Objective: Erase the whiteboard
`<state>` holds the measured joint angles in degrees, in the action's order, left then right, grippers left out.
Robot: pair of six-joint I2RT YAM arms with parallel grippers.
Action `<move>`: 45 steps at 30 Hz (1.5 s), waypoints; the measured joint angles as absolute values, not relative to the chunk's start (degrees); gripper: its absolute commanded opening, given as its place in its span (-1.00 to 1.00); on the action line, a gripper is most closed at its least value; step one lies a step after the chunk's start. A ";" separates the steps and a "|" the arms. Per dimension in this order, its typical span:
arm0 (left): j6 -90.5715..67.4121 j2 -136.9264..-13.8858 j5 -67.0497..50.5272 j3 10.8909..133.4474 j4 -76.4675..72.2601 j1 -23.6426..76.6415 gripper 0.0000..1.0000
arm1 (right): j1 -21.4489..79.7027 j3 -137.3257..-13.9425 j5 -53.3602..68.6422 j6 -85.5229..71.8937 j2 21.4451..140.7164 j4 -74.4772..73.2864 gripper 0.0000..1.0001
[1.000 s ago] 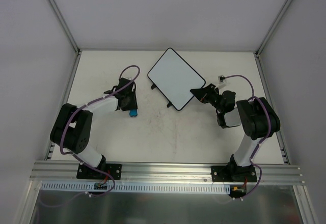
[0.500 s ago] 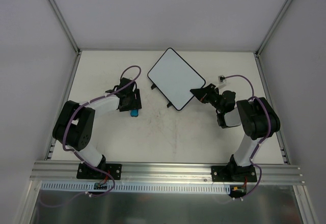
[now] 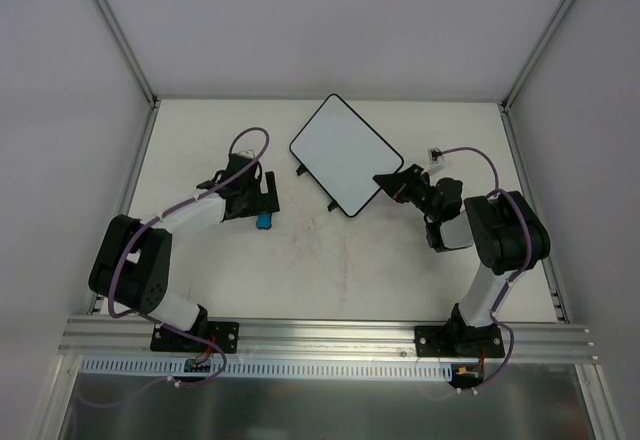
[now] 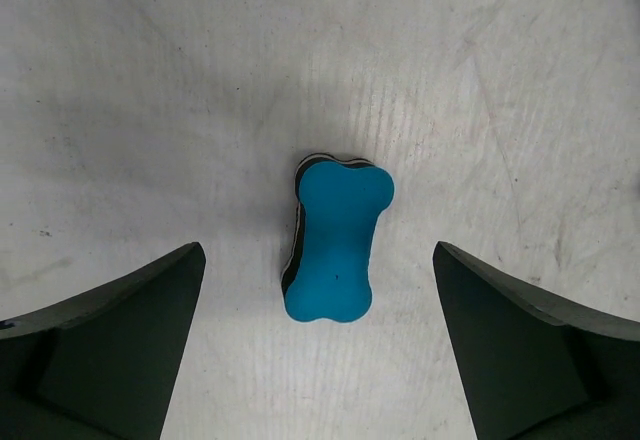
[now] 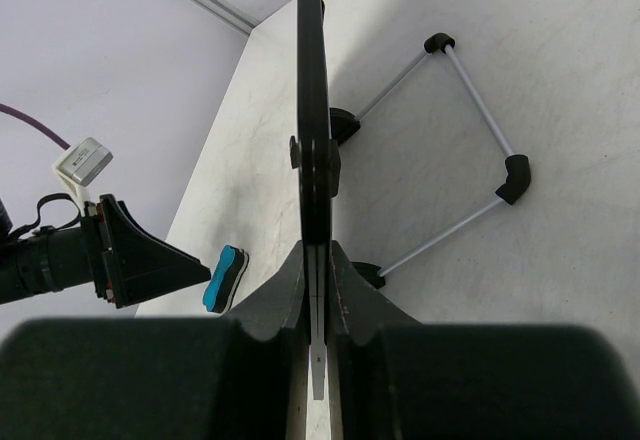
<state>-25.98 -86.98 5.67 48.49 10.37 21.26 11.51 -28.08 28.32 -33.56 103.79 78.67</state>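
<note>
Your left gripper (image 4: 315, 260) has just opened, leaving the eraser (image 4: 338, 238) on the table (image 3: 340, 270). Your right gripper (image 5: 315, 252) clamps the whiteboard (image 3: 345, 152), which looks clean: wiping appears finished.

Items counted on 1 table (image 3: 330, 270): 1 whiteboard (image 3: 345, 152), 1 blue bone-shaped eraser (image 4: 337, 241), and 1 wire stand (image 5: 478, 104) showing 4 black fittings. Robot arms: 2, namely the left arm (image 3: 150, 250) and the right arm (image 3: 500, 235). Grippers: 2, the left gripper (image 4: 318, 252) and the right gripper (image 5: 317, 250), with 2 fingers each.
</note>
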 measured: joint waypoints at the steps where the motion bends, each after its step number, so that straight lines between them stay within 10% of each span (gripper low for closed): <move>1: -25.98 -86.15 5.69 48.01 10.37 21.26 0.98 | 11.51 -28.08 28.32 -33.56 103.79 78.67 -0.81; 11: -26.35 -76.20 4.75 42.50 10.85 21.26 0.98 | 11.51 -28.08 27.86 -33.26 104.01 78.52 -0.53; 31: -26.61 -68.97 4.29 38.76 11.99 21.26 0.98 | 11.90 -28.08 27.70 -31.77 104.86 75.55 0.83; 45: -26.61 -64.27 4.91 36.34 12.78 21.26 0.98 | 11.94 -20.03 25.23 -30.70 93.60 74.74 0.99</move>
